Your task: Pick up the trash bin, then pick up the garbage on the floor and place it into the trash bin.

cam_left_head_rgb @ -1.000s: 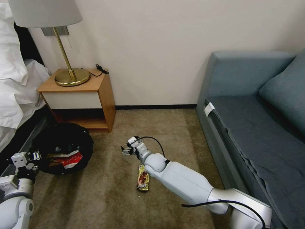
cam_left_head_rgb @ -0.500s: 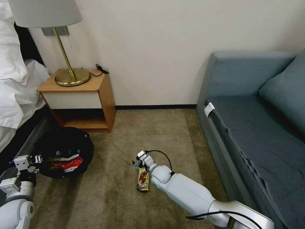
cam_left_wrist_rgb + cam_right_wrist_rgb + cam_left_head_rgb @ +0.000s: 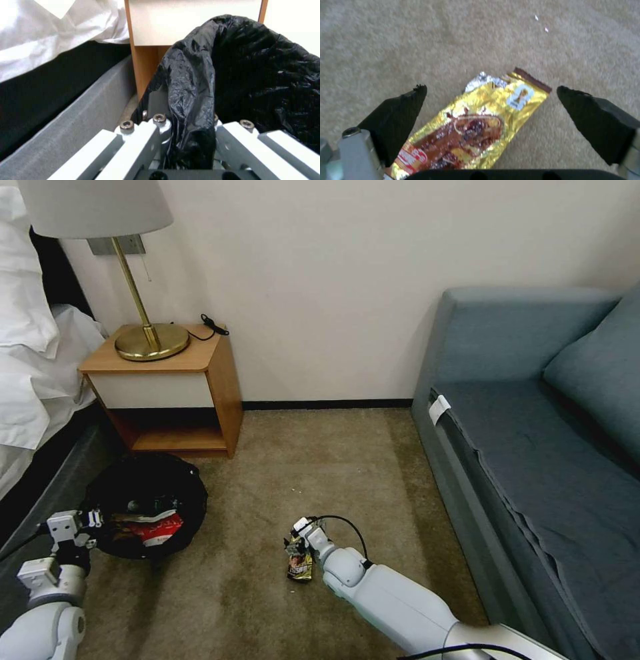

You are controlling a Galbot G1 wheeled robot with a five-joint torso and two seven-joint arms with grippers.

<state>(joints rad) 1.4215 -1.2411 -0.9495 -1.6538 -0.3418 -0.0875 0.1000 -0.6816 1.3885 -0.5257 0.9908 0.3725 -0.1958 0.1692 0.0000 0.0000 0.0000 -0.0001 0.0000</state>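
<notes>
Since a second ago our right gripper (image 3: 490, 97) has come down toward lower centre of the head view, jaws wide, straddling the wrapper (image 3: 476, 120) on the carpet (image 3: 386, 37). Our left gripper (image 3: 190, 130) is holding the bin (image 3: 147, 507) at lower left, jaws clamped on its bag rim. We are judging the wrapper pickup underway; next, closing squarely on it.

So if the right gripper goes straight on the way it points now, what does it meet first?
Most likely the gold snack wrapper on the carpet. The right gripper is open with its fingers on either side of it, though the remaining gap is hard to judge.
</notes>
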